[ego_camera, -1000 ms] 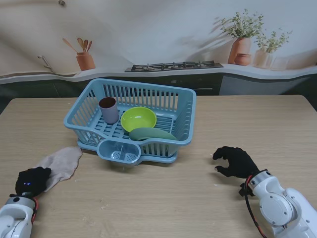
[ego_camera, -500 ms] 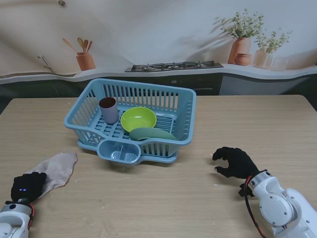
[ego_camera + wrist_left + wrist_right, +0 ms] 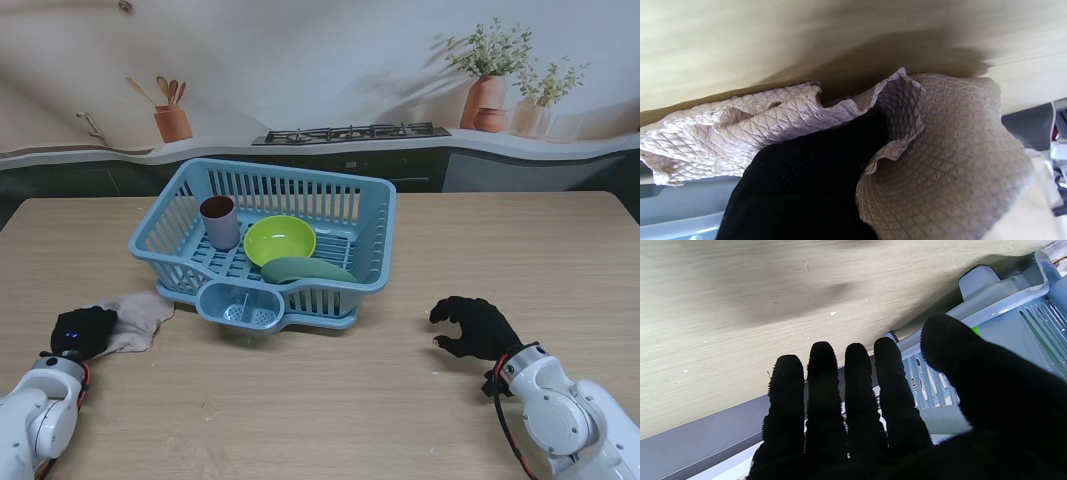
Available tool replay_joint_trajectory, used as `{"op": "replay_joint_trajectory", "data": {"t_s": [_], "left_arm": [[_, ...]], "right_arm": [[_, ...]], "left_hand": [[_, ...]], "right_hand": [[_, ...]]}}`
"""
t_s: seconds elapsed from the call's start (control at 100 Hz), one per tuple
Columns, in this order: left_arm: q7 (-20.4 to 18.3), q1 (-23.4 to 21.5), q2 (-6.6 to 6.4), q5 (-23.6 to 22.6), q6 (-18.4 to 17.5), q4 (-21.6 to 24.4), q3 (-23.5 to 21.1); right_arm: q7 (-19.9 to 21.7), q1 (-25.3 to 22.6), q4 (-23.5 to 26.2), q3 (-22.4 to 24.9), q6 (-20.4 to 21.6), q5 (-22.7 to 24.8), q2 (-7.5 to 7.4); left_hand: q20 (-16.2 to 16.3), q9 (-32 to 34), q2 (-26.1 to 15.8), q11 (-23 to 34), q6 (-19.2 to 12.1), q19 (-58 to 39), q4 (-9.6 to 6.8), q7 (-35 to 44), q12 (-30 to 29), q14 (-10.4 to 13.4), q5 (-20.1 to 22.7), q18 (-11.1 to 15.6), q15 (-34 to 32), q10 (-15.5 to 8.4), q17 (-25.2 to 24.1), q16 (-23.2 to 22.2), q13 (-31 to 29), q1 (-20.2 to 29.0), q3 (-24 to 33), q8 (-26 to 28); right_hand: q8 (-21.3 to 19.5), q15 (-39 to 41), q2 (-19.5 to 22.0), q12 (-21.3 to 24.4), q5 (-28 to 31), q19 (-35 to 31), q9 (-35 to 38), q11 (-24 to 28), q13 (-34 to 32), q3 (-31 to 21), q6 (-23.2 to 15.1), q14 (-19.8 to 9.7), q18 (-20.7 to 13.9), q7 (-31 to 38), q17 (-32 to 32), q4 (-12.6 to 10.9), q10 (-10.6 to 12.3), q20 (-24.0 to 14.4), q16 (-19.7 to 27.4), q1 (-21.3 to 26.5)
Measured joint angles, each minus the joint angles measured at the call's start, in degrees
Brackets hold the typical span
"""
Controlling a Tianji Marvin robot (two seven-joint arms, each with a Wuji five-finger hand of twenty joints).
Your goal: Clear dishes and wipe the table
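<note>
showing the wooden counter (image 3: 330, 400) from the stand's view, with a blue dish rack (image 3: 372, 262) at centre holding a mauve cup (image 3: 219, 221) upright at its left, a lime-green bowl (image 3: 279, 239) in the middle and a pale green dish (image 3: 305, 270) tilted against the near wall. a small front compartment (image 3: 243, 306) projects from the rack toward the robot. the left hand (image 3: 83, 330), black-gloved, lies on the near-left part of the counter with its fingers closed over the edge of a beige quilted cloth (image 3: 137, 313); the cloth is bunched, flat on the counter and just beside the rack's near-left corner. in the left wrist view the cloth (image 3: 940, 150) folds around the dark hand (image 3: 813, 186). the right hand (image 3: 475, 326) rests well apart from the rack on the right, fingers spread and slightly curled, holding nothing; the right wrist view shows its fingers (image 3: 823, 400) side by side.
</note>
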State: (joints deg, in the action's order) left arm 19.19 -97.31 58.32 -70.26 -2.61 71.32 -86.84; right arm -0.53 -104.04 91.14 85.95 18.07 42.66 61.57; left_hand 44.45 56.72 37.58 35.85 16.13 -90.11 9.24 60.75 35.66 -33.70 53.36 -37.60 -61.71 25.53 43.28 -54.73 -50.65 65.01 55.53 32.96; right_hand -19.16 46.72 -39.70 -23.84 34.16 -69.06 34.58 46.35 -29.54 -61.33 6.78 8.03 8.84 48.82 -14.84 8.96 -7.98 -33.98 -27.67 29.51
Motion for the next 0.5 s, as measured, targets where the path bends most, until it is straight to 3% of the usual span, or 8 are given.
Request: {"op": "replay_joint_trajectory", "data": {"t_s": [0.27, 0.38, 0.5], "left_arm": [[-4.1, 3.6, -0.15, 1.7, 0.2, -0.7, 2.4], [-4.8, 2.1, -0.07, 1.7, 1.0, 1.3, 1.6], [-4.1, -2.5, 0.45, 1.5, 3.2, 5.0, -0.6]], "right_arm": [[-0.1, 0.0, -0.1, 0.0, -0.1, 0.2, 0.0], [-0.1, 0.0, -0.1, 0.1, -0.1, 0.2, 0.0], [-0.1, 0.0, -0.1, 0.1, -0.1, 0.2, 0.0]], "left_hand": [[0.0, 0.0, 0.0, 0.1, -0.5, 0.0, 0.0, -1.0, 0.0, 0.0, 0.1, 0.0, 0.0, -0.1, 0.0, 0.0, 0.0, -0.3, -0.2, -1.3], [0.0, 0.0, -0.7, 0.2, -1.5, 0.0, 0.0, -4.4, 0.0, 0.0, -0.1, 0.0, 0.0, -0.1, 0.0, 0.0, 0.0, -0.4, -1.9, -3.7], [0.0, 0.0, -0.7, 0.4, -1.4, 0.0, 0.0, -6.3, 0.0, 0.0, -0.1, 0.0, 0.0, -0.1, 0.0, 0.0, 0.0, -0.4, -2.3, -5.0]], "right_hand": [[0.0, 0.0, 0.0, 0.0, 0.0, 0.0, 0.0, 0.0, 0.0, 0.0, 0.0, 0.0, 0.0, 0.0, 0.0, 0.0, 0.0, 0.0, 0.0, 0.0], [0.0, 0.0, 0.0, 0.0, 0.0, 0.0, 0.0, 0.0, 0.0, 0.0, 0.0, 0.0, 0.0, 0.0, 0.0, 0.0, 0.0, 0.0, 0.0, 0.0], [0.0, 0.0, 0.0, 0.0, 0.0, 0.0, 0.0, 0.0, 0.0, 0.0, 0.0, 0.0, 0.0, 0.0, 0.0, 0.0, 0.0, 0.0, 0.0, 0.0]]}}
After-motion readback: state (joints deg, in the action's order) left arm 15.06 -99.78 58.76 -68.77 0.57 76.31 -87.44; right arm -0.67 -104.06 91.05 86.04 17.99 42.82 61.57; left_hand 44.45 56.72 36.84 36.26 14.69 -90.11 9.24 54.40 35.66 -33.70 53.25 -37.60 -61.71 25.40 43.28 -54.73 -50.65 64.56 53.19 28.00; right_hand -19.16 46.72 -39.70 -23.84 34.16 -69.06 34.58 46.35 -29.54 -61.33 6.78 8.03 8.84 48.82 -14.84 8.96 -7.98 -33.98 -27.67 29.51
